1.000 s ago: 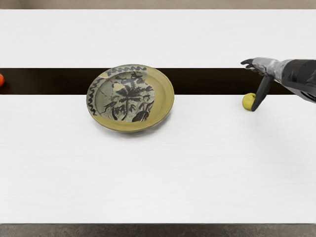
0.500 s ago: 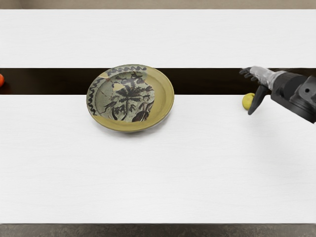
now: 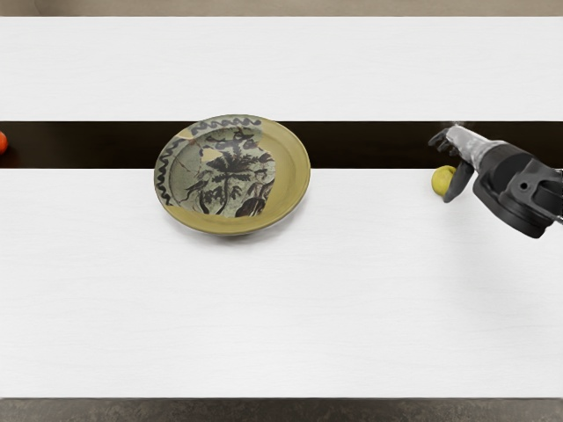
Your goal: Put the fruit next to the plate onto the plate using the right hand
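The right hand (image 3: 457,151), fingers spread and empty, brackets the small round yellow fruit (image 3: 442,180), evidently to grasp it.

Bright, even, sharp render; soft shadow beneath the plate (image 3: 232,174).

We see a white table (image 3: 264,308) crossed by a dark gap (image 3: 369,145); grey floor (image 3: 281,411) shows at 6 o'clock.
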You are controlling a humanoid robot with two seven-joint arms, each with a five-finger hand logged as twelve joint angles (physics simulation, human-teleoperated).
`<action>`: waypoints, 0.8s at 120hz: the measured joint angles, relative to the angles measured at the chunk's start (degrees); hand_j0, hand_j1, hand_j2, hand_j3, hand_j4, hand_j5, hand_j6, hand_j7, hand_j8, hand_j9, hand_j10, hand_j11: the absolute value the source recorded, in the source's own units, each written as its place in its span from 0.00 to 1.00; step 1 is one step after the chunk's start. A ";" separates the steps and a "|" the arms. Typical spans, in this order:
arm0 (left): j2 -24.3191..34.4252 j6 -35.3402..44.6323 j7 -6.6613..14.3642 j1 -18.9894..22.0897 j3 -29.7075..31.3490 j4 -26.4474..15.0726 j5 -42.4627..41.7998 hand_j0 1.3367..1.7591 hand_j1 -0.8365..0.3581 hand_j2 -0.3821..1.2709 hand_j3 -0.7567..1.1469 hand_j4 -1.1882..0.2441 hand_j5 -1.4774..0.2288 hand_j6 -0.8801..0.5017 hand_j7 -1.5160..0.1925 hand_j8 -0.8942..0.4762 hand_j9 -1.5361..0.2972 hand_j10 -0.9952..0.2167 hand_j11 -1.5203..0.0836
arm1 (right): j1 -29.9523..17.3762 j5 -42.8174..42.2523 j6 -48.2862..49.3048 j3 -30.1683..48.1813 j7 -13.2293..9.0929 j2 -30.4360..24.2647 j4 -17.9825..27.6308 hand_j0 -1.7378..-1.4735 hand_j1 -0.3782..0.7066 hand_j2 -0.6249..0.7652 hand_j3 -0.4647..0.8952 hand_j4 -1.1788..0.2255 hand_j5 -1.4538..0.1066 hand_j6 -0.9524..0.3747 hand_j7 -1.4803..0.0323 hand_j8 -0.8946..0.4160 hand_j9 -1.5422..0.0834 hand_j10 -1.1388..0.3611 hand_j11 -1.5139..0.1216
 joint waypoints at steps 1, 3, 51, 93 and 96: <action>0.00 0.00 -0.01 0.03 0.00 0.00 0.00 0.76 0.76 0.26 0.40 0.67 0.69 0.47 0.71 0.48 0.67 0.63 0.76 | 0.00 -0.01 -0.05 -0.09 0.00 0.06 -0.10 0.30 0.33 0.41 0.34 0.64 0.70 0.50 0.74 0.47 0.73 0.57 0.71; 0.00 0.00 -0.01 0.06 0.00 0.00 0.00 0.76 0.76 0.26 0.40 0.67 0.69 0.47 0.71 0.48 0.67 0.63 0.76 | 0.01 -0.01 -0.14 -0.27 0.00 0.20 -0.30 0.30 0.33 0.41 0.34 0.64 0.70 0.50 0.74 0.47 0.73 0.57 0.70; 0.00 0.00 0.01 0.07 0.00 0.00 0.00 0.76 0.76 0.26 0.40 0.67 0.69 0.47 0.71 0.48 0.67 0.63 0.76 | -0.03 0.07 -0.62 -2.18 0.00 3.81 -6.03 0.30 0.35 0.41 0.34 0.63 0.69 0.50 0.73 0.46 0.72 0.56 0.70; 0.00 0.00 0.01 0.07 0.00 0.00 0.00 0.76 0.76 0.26 0.40 0.67 0.69 0.47 0.71 0.48 0.67 0.63 0.76 | -0.65 0.11 -0.24 -2.39 0.00 6.95 -11.50 0.30 0.35 0.41 0.34 0.63 0.69 0.49 0.73 0.46 0.72 0.56 0.69; 0.00 0.00 0.01 0.07 0.00 0.00 0.00 0.76 0.76 0.26 0.40 0.67 0.69 0.47 0.71 0.48 0.67 0.63 0.76 | -0.65 0.17 -0.15 -2.37 0.00 7.14 -11.90 0.30 0.35 0.41 0.34 0.63 0.69 0.49 0.73 0.46 0.72 0.56 0.69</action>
